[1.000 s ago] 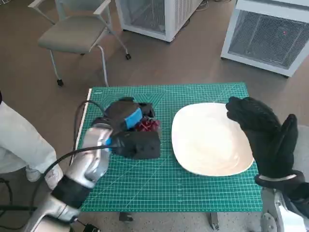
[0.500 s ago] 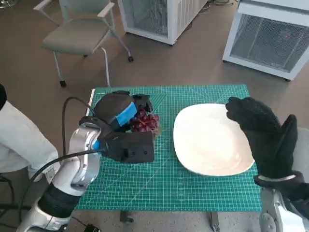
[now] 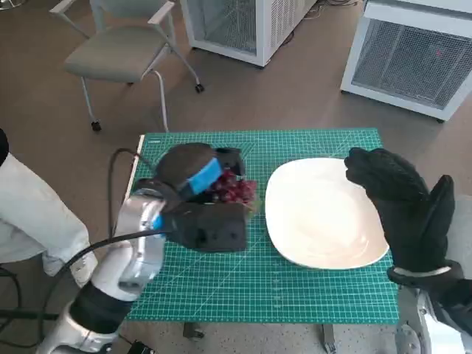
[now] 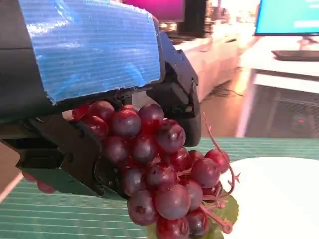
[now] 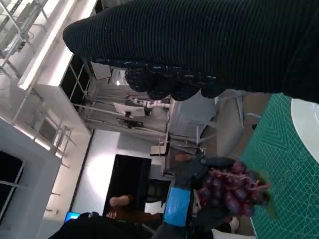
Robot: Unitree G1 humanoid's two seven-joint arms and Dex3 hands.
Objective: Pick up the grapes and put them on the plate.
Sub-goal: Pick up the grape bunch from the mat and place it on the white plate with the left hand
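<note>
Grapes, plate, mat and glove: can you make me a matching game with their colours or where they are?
Things:
1. grapes
2. plate
3. cutting mat
4. right hand

Descriptions:
A. white, nothing on it
B. green with grid lines
C. dark red, held by the left hand
D. in a black knitted glove, above the plate's edge

Pairs: 1-C, 2-A, 3-B, 4-D

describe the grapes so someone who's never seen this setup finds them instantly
Start at the green cutting mat covering the small table; a large white plate lies on its right side. Just left of the plate, the left hand, black with blue tape, holds the grapes. They are a dark red bunch, the only fruit in view.
</note>
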